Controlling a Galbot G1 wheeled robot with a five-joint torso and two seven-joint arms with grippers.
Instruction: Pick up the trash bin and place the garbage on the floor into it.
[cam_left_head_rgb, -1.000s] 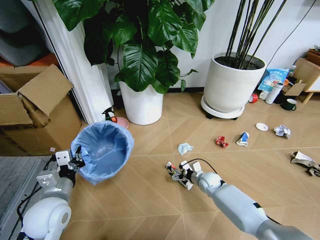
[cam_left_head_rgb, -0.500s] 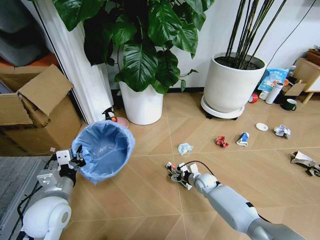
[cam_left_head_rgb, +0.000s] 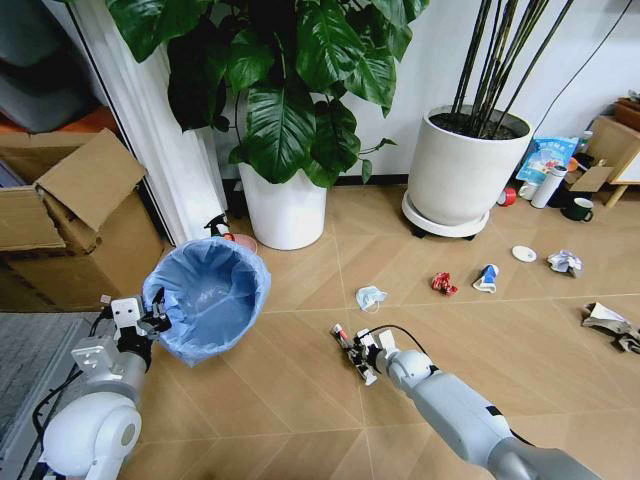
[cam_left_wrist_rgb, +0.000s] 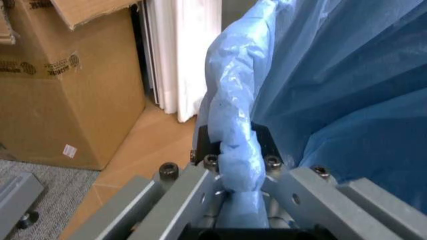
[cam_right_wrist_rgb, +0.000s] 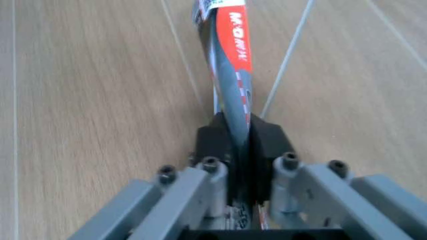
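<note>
The trash bin, lined with a crinkly light-blue bag, hangs tilted at the left of the head view. My left gripper is shut on its near rim; the left wrist view has the bag-covered rim pinched between the pads. My right gripper is shut on a flattened tube, whose red and grey length sticks out past the pads, just above the floor. More garbage lies farther off: a pale blue crumpled piece, a red wrapper, a crushed blue-white cup, a white lid, crumpled white paper and brown paper.
Two large white planters stand at the back. Cardboard boxes are stacked at the left beside a white radiator-like panel. Mugs, a bottle and a blue snack bag sit at the far right by the wall.
My right gripper has moved down and closed on the tube. The bin has shifted a little in the left gripper's hold.
</note>
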